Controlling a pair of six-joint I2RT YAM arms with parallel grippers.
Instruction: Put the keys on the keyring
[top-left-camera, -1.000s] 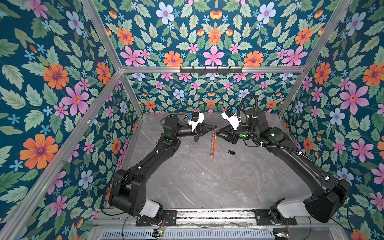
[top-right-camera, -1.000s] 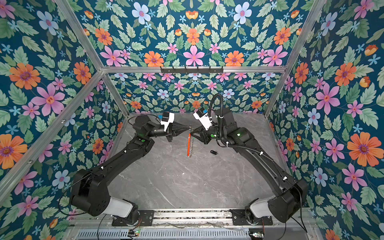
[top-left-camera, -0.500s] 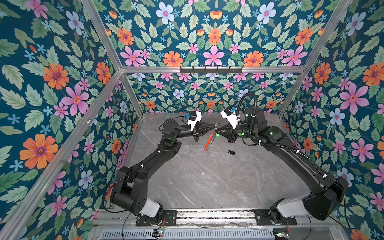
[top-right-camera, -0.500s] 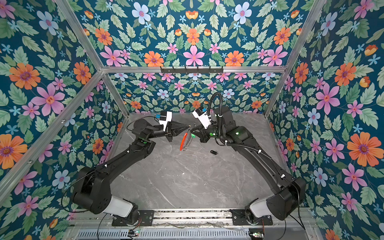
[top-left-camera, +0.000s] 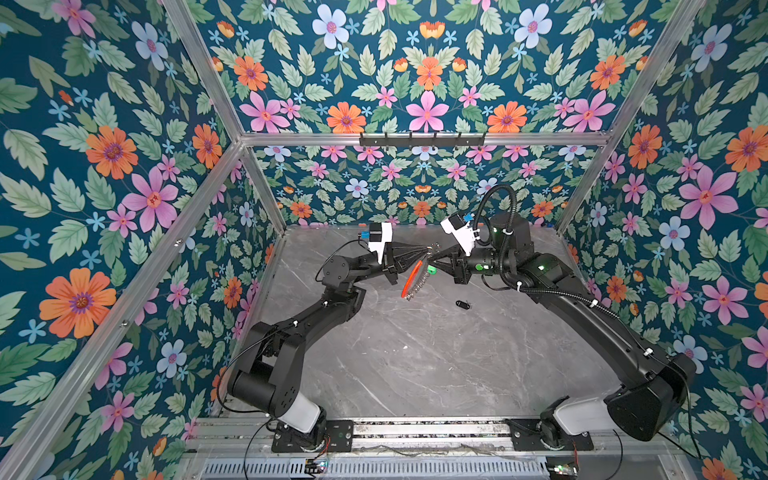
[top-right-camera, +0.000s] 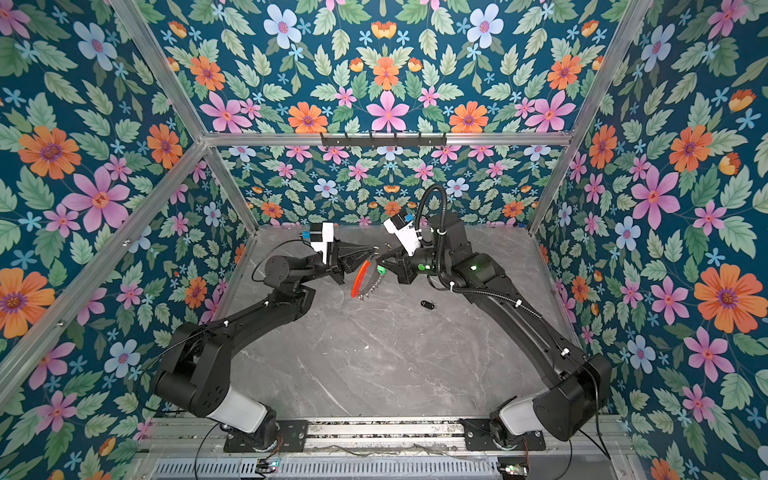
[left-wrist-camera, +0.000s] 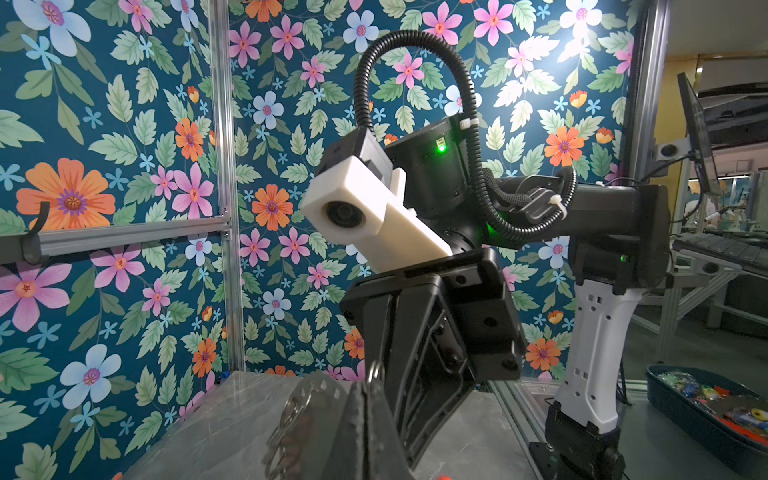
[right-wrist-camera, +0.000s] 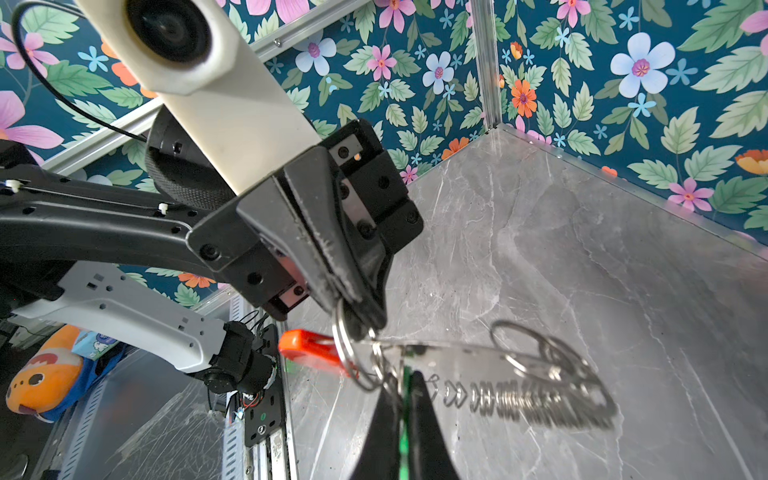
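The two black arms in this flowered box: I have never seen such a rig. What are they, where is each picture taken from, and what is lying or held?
They are robot arms, a left arm and a right arm, fixed at the near edge of a grey marbled table, each ending in a two-fingered gripper. Two pictures come from one camera head overhead; the other two come from the arms' wrists, so each shows the opposite arm close up. The left gripper is shut on the keyring, a grey hoop with a red arc and many small rings, which hangs from it. The right gripper is shut on the green-tagged key, right beside the hoop. The black-fob key lies alone on the table.
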